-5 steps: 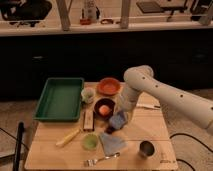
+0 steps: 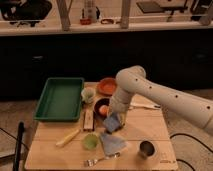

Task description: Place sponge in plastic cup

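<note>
My gripper (image 2: pixel 114 120) hangs from the white arm (image 2: pixel 137 87) over the middle of the wooden table (image 2: pixel 150 127). It is shut on a blue sponge (image 2: pixel 112 123), held well above the tabletop. A small green plastic cup (image 2: pixel 90 141) stands upright to the front left of the sponge, a short gap away. A pale cup (image 2: pixel 88 94) stands further back, next to the green tray.
A green tray (image 2: pixel 60 97) is at the back left and an orange bowl (image 2: pixel 106 85) at the back. A dark bowl with an orange ball (image 2: pixel 102 108) and a wooden block (image 2: pixel 88 120) are beside the gripper. A blue cloth (image 2: pixel 114 144), fork (image 2: pixel 101 159), metal cup (image 2: pixel 146 149) and yellow item (image 2: pixel 67 137) lie in front.
The gripper with the sponge has moved slightly left, toward the green cup. Nothing else has moved.
</note>
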### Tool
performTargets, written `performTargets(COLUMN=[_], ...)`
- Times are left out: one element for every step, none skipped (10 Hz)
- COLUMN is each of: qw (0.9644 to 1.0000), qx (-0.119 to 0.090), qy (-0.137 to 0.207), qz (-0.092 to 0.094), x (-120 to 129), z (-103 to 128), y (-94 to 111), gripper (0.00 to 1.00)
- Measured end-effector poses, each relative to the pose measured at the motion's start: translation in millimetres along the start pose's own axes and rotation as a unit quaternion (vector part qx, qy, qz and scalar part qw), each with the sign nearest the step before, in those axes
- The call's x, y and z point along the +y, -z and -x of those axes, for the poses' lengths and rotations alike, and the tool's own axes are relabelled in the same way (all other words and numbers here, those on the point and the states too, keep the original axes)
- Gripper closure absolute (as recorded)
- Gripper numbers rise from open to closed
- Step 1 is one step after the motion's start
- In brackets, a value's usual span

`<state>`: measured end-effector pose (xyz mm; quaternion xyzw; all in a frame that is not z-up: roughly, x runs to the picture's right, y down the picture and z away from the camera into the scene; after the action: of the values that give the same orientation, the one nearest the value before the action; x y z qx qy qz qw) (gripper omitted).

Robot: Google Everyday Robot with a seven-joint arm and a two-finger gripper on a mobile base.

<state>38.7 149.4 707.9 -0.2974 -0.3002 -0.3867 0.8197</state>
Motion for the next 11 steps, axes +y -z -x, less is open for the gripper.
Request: performTargets(qw=[0.9999, 0.9997, 0.9992, 0.9986, 0.998, 0.9975, 0.9968, 0.9963, 0.9956, 0.9946, 0.9938], qx=[0.0, -0.001, -0.002, -0.002, -0.003, -0.004, -0.004, -0.004, -0.004, -0.004, -0.004], qy=[0.011, 0.023, 0.039, 0.052, 0.062, 0.07, 0.079, 0.085, 0.093, 0.103, 0.111], qz=[0.0, 0.001, 0.004, 0.007, 0.01, 0.011, 0.013, 0.013, 0.013, 0.013, 0.013], x=[-3.8, -9.1, -16.0, -20.7, -23.1, -25.8, -28.3, -28.9, -29.9, -32.6, -35.3], z=[6.5, 14.5, 24.4, 32.9, 39.0, 43.8, 49.0, 52.8, 57.5, 63.6, 70.4], y=[-0.7, -2.7, -6.0, -9.2, -12.3, -14.8, -18.3, -21.2, -25.3, -30.2, -36.3], gripper=[0.97, 0.97, 0.97, 0.97, 0.97, 0.97, 0.97, 0.97, 0.97, 0.97, 0.97])
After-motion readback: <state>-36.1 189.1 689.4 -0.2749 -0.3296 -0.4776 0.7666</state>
